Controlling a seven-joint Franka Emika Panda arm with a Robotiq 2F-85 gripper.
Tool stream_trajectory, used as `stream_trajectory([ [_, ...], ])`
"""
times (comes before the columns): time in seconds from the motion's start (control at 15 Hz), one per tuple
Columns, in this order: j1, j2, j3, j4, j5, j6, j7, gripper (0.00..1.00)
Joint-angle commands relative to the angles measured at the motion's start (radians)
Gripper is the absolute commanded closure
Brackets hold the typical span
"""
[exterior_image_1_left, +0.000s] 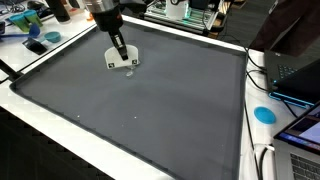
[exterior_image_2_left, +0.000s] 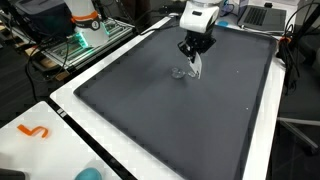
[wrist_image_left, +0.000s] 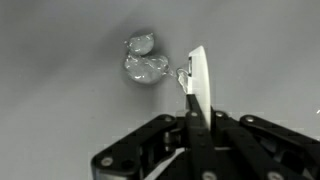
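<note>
Claw (wrist_image_left: 195, 118) fingers are pressing together on a broad white flat plate (wrist_image_left: 198, 75), which is sticking out past the fingertips toward the upper middle of the wrist view. The plate's far end is lying just beside a clear glassy lump (wrist_image_left: 145, 62), which is sitting up and left of centre; whether the two are touching I cannot tell. In both exterior views the claw is pointing down at a dark grey mat (exterior_image_1_left: 150, 110), with the plate and the lump in the mat's upper part. The mat is covering most of a white worktop (exterior_image_2_left: 50, 150). An orange squiggle (exterior_image_2_left: 35, 131) is lying at the lower left of an exterior view. A blue disc (exterior_image_1_left: 264, 114) and laptops (exterior_image_1_left: 295, 75) are crowding the right edge of an exterior view.
</note>
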Motion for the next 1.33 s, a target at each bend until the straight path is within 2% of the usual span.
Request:
stream_trajectory([
  [0.0, 0.017, -0.027, -0.010, -0.001, -0.038, -0.048, 0.044, 0.99],
  [0.6, 0.033, -0.084, -0.005, 0.003, -0.078, -0.089, 0.075, 0.99],
  [1.07, 0.063, -0.145, 0.009, 0.020, -0.207, -0.203, 0.086, 0.99],
  [1.13, 0.041, -0.118, 0.016, 0.027, -0.164, -0.162, 0.062, 0.96],
  [1.27, 0.048, -0.130, 0.021, 0.031, -0.183, -0.184, 0.066, 0.96],
])
